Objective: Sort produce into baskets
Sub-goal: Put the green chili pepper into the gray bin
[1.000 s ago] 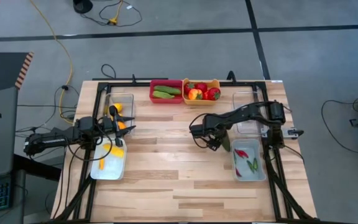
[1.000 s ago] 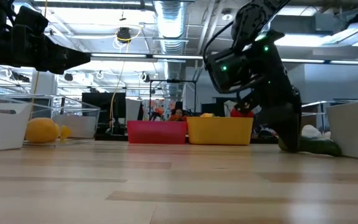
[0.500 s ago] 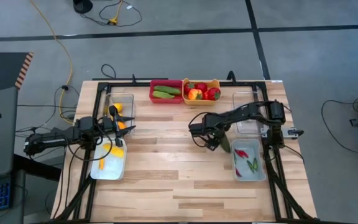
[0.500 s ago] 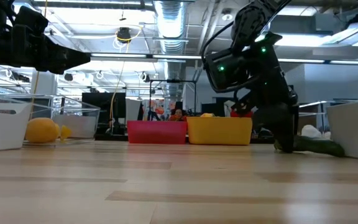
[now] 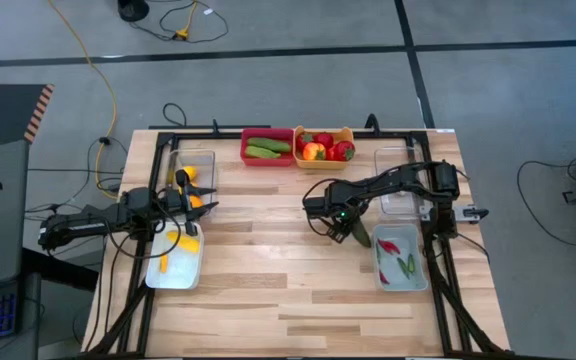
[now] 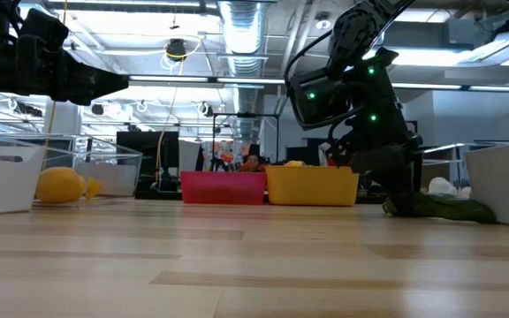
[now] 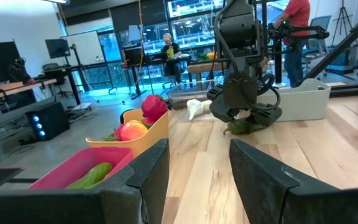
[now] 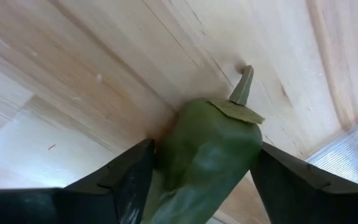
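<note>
A dark green pepper (image 8: pixel 204 149) lies on its side on the wooden table, next to the right white tray (image 5: pixel 401 285). It also shows in the high view (image 5: pixel 361 233) and the low view (image 6: pixel 453 208). My right gripper (image 5: pixel 341 226) is down over the pepper and closing on it. My left gripper (image 5: pixel 196 206) is open and empty, above the left clear tub (image 5: pixel 204 160) and the left white tray (image 5: pixel 171 278). The red bin (image 5: pixel 268 134) holds green cucumbers. The orange-yellow bin (image 5: pixel 325 160) holds red and yellow pieces. My right gripper has the pepper's body between its two fingers, one on each side (image 8: pixel 166 155), a little behind the stem end (image 8: pixel 244 87). The fingers come from above and lie across the pepper. The pepper rests on the table (image 6: pixel 453 208).
The right tray holds small red and green chilies (image 5: pixel 398 255). The right clear tub (image 5: pixel 396 160) stands behind it. The left tub and tray hold yellow and orange pieces (image 5: pixel 183 242). Bare wood lies in the table's middle and near half (image 5: pixel 278 290). People stand in the room beyond.
My right gripper has shifted a little toward the table's left edge, low over the pepper. The pepper stays on the table.
</note>
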### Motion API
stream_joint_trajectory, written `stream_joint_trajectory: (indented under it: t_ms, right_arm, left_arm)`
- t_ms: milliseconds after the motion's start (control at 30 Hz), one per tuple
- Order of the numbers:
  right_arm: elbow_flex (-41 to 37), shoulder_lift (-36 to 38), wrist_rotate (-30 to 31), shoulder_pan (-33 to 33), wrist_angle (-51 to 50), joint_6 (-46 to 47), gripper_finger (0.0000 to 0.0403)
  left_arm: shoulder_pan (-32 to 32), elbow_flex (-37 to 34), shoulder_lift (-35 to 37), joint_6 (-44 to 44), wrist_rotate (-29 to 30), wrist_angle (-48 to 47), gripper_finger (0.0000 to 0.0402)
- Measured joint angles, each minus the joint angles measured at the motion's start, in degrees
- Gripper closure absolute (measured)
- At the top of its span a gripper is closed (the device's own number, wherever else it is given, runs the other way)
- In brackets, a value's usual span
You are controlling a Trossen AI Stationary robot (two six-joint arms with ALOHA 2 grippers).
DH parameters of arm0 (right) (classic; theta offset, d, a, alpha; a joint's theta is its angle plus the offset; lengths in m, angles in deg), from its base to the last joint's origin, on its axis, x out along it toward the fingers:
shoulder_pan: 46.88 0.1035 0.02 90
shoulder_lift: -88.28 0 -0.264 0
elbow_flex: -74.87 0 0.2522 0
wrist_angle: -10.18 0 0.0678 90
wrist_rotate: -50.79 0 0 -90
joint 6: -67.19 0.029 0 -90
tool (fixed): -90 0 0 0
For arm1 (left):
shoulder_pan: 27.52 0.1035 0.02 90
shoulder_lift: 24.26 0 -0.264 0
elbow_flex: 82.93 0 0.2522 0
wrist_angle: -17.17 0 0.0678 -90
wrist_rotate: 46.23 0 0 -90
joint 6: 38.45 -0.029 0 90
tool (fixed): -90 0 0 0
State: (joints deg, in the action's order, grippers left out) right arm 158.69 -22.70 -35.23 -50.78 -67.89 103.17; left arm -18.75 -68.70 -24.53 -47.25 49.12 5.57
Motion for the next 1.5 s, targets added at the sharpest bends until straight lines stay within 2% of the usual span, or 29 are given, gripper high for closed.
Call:
stream_joint_trajectory:
  t_ms: [367,733,933,1367,1500]
  right_arm:
    - [0.0,0.6,-0.1,0.6,0.5,1.9,0.0157]
    - [0.1,6.9,0.0,3.0,0.0,6.3,0.0222]
    - [0.1,12.3,0.0,5.7,-2.6,11.2,0.0223]
    - [0.1,26.7,-2.1,14.8,-4.7,28.5,0.0222]
    - [0.1,29.1,-2.1,18.2,-8.9,32.3,0.0223]
  left_arm:
    - [0.0,0.0,0.0,0.0,0.0,0.0,0.0243]
    - [0.0,0.0,0.0,0.0,0.0,0.0,0.0243]
    - [0.0,0.0,0.0,0.0,0.0,0.0,0.0243]
    - [0.0,0.0,0.0,0.0,0.0,0.0,0.0243]
    - [0.0,0.0,0.0,0.0,0.0,0.0,0.0243]
